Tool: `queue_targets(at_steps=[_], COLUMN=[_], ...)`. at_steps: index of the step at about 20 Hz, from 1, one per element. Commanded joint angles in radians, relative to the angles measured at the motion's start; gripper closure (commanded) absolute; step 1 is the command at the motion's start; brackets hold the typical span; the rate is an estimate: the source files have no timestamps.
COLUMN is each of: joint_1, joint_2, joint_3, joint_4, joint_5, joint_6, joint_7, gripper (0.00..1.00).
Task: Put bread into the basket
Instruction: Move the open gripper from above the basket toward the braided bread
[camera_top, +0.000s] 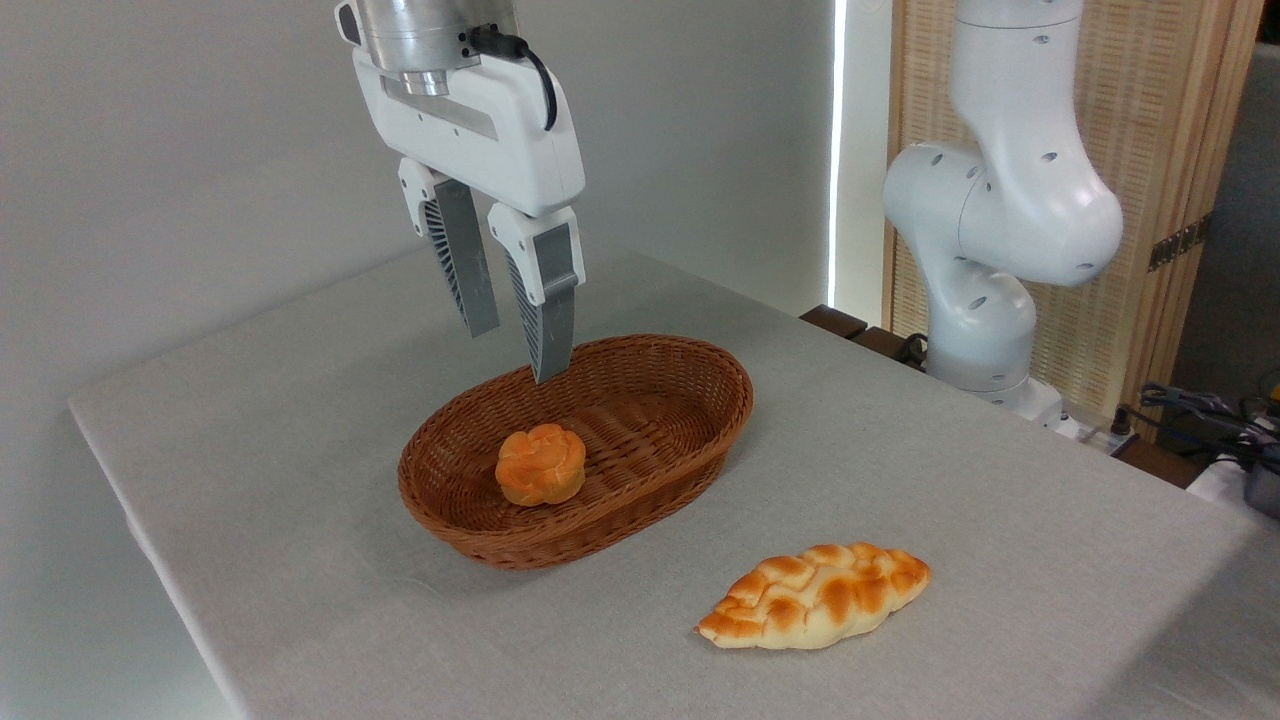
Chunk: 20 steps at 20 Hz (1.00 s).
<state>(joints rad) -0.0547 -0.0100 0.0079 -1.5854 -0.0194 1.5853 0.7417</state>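
The basket (640, 455) sits near the middle of the grey worktop (1000, 520), its long axis running from near-left to far-right; bare cloth surrounds it on every side, with the widest open stretch to its right and towards the camera; the worktop's left edge lies well apart from the basket, and its far right edge runs past the base of the white arm (1000, 230). Inside the basket, towards its near-left end, rests a small round orange bun (540, 464); the remaining floor of the basket is bare wicker. The bread (815, 595) lies flat on the worktop outside the basket, to its right and nearer the camera, clear of the rim and touching nothing else. The pincer (515, 350) hangs above the basket's far-left rim, fingers pointing down with a gap between them, holding nothing; its upper housing is cut off by the top of the frame; dark cables and objects beyond the worktop's right edge are hard to make out.
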Motion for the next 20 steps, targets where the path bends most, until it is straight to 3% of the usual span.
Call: queue_targets(at_steps=[1, 11, 16, 20], joint_1=[0.002, 0.004, 0.004, 0.004], joint_2=[0.007, -0.011, -0.113, -0.180], joint_3=[0.011, 0.012, 0.079, 0.083], joint_4=[0.022, -0.001, -0.125, -0.221], joint_5=[-0.004, -0.001, 0.007, 0.013], joint_6=[-0.025, -0.027, -0.022, 0.005], joint_7=[-0.001, 0.007, 0.024, 0.025], gripper=[0.00, 0.00, 0.00, 0.00])
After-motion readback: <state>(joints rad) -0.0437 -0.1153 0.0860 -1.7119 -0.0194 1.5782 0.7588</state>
